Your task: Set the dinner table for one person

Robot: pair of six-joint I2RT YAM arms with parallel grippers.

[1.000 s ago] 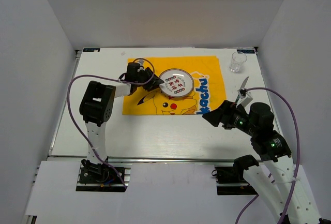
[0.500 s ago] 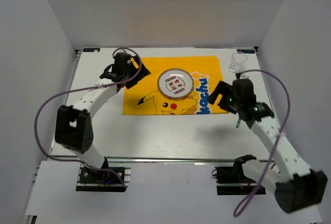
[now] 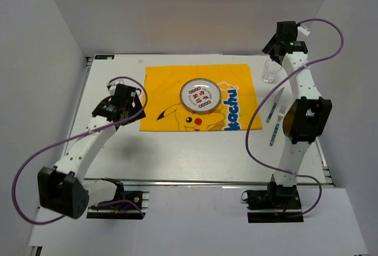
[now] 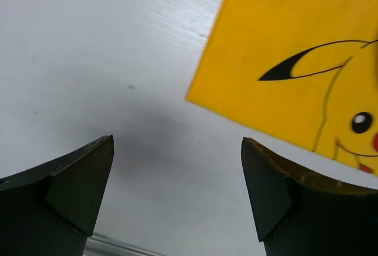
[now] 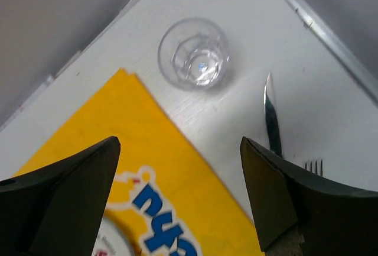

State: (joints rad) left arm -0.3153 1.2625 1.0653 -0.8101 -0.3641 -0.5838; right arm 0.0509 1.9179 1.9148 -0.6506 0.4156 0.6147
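— What sort of place is shown?

— A robotics lab's test cell is suggested. The dinner table (image 3: 177, 155) is boxed in by plain white panels (image 3: 41, 61) at 9, 12 and 3 o'clock.

— By what else is that borne out?

— Two robot arms (image 3: 88, 143) are mounted at 6 o'clock, beside a metal rail (image 3: 195, 181), and purple cables (image 3: 247, 132) are looped loosely from them. A single place setting is laid out as for a trial. A yellow cartoon cloth (image 3: 171, 84) and a plate (image 3: 201, 94) are seen toward 12 o'clock. A glass (image 3: 270, 71) is seen at 1 o'clock, and a knife (image 3: 273, 107) and fork (image 3: 277, 125) at 3.
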